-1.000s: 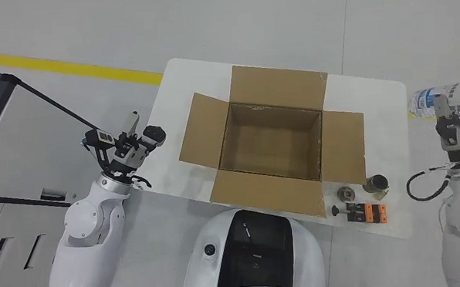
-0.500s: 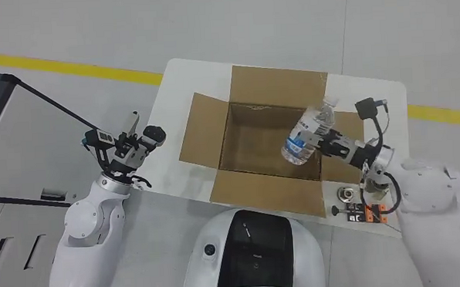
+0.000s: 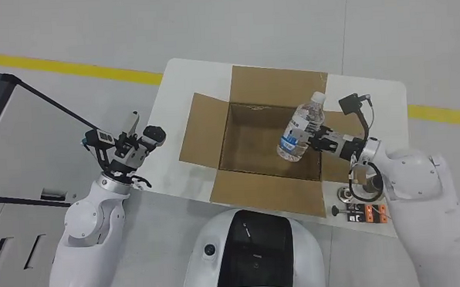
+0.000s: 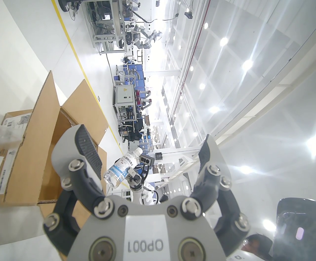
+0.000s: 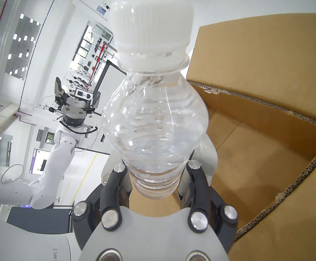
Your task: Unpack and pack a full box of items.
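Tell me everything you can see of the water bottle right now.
The water bottle is clear plastic with a white screw cap and a blue-and-white label. It hangs tilted over the open cardboard box, cap up and away from the robot, gripped around its middle by the right tool; nothing else touches it.

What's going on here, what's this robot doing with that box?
A two-armed robot is working at a white table with an open cardboard box on it. Its right gripper is clamped around a clear water bottle, holding it tilted above the box's opening. The left gripper hangs open beside the table's edge, holding nothing. A few small parts lie on the table next to the box, by the right arm.
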You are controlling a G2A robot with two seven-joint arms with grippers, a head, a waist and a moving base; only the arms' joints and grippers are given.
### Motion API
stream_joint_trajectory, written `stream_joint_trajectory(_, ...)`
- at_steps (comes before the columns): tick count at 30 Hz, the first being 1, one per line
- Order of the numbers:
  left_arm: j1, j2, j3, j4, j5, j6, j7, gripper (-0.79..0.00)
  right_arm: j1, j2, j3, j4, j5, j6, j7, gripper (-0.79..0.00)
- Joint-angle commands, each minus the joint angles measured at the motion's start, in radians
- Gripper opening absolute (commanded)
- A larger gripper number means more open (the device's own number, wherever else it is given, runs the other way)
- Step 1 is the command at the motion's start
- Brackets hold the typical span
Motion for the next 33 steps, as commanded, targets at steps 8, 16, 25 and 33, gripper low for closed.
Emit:
stream_joint_trajectory(8,0.0,0.0,0.0,0.0,0.0,0.0,0.0,0.0,0.0,0.0,0.0,0.0,0.0,0.0,0.0,-0.785)
stream_joint_trajectory(16,0.0,0.0,0.0,0.0,0.0,0.0,0.0,0.0,0.0,0.0,0.0,0.0,0.0,0.0,0.0,-0.785)
stream_joint_trajectory(25,0.0,0.0,0.0,0.0,0.0,0.0,0.0,0.0,0.046,-0.007,-0.099,0.098,0.044,0.02,0.04,-0.785)
stream_joint_trajectory(33,0.0,0.0,0.0,0.0,0.0,0.0,0.0,0.0,0.328,-0.042,-0.303,0.429,0.109,0.091,0.117,-0.785)
